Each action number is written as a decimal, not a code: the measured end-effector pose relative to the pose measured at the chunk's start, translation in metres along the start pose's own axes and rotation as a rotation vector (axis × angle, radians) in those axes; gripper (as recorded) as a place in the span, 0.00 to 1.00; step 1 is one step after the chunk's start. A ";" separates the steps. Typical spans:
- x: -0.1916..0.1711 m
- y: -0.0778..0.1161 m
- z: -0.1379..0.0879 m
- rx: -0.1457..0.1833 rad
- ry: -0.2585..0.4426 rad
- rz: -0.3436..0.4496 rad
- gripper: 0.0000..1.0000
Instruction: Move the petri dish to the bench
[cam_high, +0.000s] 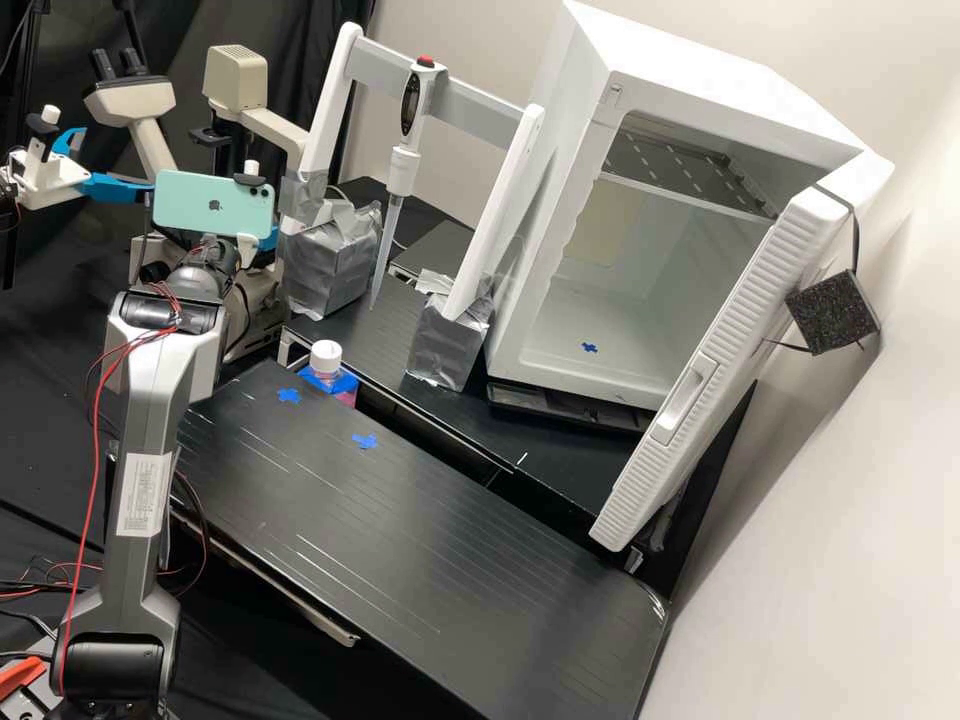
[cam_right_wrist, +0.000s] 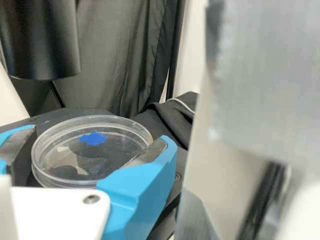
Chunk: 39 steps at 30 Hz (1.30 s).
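- Probably the first danger is the grasp: the petri dish (cam_right_wrist: 92, 151) rests, as it seems, on the dark stage (cam_right_wrist: 65, 113) of the microscope (cam_high: 132, 100), between the two sides of the gripper (cam_right_wrist: 98, 134). How wide the gripper is opened, and whether it has hold of the dish, I cannot tell.
- If the lift begins before both sides press well on the clear wall, the dish could slip or tilt, because such plastic is smooth and low.
- Too strong a squeeze could also make harm: the thin wall may crack, or the dish may jump out.
- A dark cylinder (cam_right_wrist: 40, 40) hangs above the stage. A lift that goes too high before going out could, I judge, knock against it.
- Very near the camera stands a blurred silvery surface (cam_right_wrist: 270, 75), perhaps the taped stand (cam_high: 330, 262). A careless turn of the wrist could strike it, and then shake the pipette (cam_high: 405, 150).
- On the way to the bench (cam_high: 420, 530), the bottle (cam_high: 326, 358) with white cap is just beside its edge; a path too low might push it over.
- For the placing, one of the blue marks (cam_high: 365, 441) is maybe the goal. Released too early, the dish would drop and slide on the ridged top.
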 end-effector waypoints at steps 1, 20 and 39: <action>0.000 0.000 0.000 -0.005 0.000 0.000 0.00; -0.012 0.011 -0.008 0.021 0.004 -0.006 0.00; -0.096 0.028 -0.026 0.023 0.100 -0.046 0.00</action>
